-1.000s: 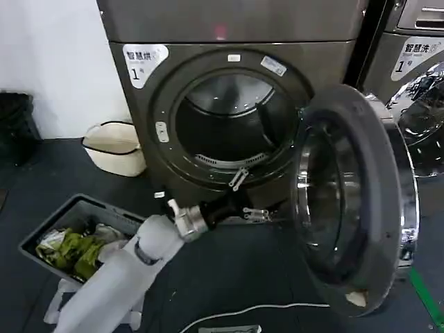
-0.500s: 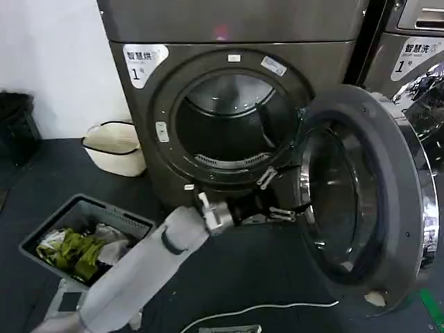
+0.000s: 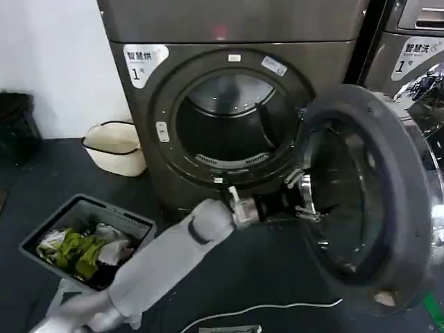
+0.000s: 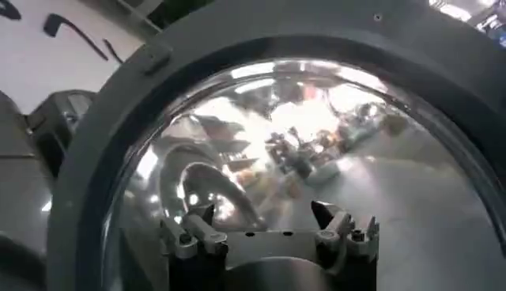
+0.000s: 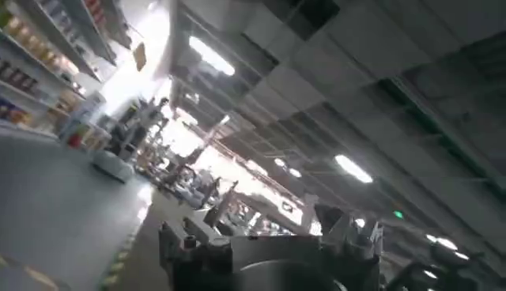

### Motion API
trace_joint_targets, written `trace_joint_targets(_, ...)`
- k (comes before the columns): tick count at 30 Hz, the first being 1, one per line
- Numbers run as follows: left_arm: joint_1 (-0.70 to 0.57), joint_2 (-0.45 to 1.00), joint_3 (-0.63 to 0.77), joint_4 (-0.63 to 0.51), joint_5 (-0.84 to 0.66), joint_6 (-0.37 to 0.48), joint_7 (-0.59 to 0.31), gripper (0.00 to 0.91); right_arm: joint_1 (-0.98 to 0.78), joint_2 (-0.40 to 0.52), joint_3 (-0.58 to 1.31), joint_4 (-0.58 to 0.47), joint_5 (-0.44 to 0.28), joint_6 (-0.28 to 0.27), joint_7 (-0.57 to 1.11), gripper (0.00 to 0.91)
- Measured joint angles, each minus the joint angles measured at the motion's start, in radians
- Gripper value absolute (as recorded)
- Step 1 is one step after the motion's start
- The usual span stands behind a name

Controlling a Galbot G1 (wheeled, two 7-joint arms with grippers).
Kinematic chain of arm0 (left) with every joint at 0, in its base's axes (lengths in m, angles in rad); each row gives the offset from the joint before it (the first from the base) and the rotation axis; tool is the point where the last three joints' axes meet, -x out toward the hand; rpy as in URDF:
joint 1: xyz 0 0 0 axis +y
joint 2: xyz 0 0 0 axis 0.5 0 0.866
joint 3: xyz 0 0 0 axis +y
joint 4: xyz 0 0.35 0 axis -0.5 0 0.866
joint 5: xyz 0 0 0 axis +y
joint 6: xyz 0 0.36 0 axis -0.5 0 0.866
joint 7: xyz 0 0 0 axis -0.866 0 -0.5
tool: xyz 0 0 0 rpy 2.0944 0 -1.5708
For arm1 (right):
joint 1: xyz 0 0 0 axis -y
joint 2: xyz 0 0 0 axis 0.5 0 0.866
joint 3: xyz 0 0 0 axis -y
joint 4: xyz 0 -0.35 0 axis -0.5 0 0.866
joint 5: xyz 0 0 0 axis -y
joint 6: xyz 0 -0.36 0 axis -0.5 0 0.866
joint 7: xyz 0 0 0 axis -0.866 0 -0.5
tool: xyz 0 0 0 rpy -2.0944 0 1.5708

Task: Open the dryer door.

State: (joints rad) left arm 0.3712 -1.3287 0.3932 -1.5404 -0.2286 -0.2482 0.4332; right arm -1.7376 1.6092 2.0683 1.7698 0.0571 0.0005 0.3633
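Door (image 3: 368, 198): swung well out from the drum (image 3: 225, 128), right of the opening.
Left gripper (image 3: 300, 195): my jaws spread, empty, against its inner glass.
Right gripper (image 5: 273, 245): jaws apart, parked, pointing at the ceiling.
Left to do: keep pushing; I judge it well short of fully open.

The dryer (image 3: 229, 104) is dark grey-brown metal, with a white label (image 3: 144, 59) printed in black. Its door (image 3: 368, 194) has a matte grey rim around shiny silver. The left arm (image 3: 166, 257) is pale grey — its gripper (image 3: 302, 198) black and silver. Near left, a grey basket (image 3: 83, 239) holds green and white laundry; farther back sits a cream tub (image 3: 114, 147).
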Motion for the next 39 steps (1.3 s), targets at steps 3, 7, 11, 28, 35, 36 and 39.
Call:
trace_joint_targets(3,-0.018,-0.025,0.012,0.027,0.001,0.0,0.0,0.907,0.002,0.0,0.0,-0.001,-0.003,0.001,0.001,0.907)
trace_joint_targets(7,-0.044,-0.05,0.029,0.059,0.0,-0.001,0.0,0.907,0.004,0.0,0.0,0.002,-0.006,0.004,0.001,0.907)
trace_joint_targets(11,-0.063,-0.077,0.036,0.092,0.011,0.008,-0.006,0.907,0.002,0.0,0.001,0.0,-0.006,0.011,0.002,0.907)
trace_joint_targets(28,-0.095,-0.185,0.039,0.187,0.059,0.117,-0.08,0.907,-0.001,0.0,-0.006,0.008,-0.007,0.029,0.002,0.907)
trace_joint_targets(35,-0.096,-0.193,0.043,0.186,0.055,0.146,-0.13,0.907,0.001,0.0,-0.016,0.015,-0.018,0.036,0.001,0.907)
trace_joint_targets(36,-0.095,-0.195,0.042,0.186,0.057,0.155,-0.142,0.907,0.001,0.0,-0.017,0.016,-0.021,0.038,0.001,0.907)
trace_joint_targets(39,-0.092,-0.202,0.038,0.185,0.062,0.174,-0.174,0.907,0.003,0.0,-0.021,0.017,-0.027,0.042,0.001,0.907)
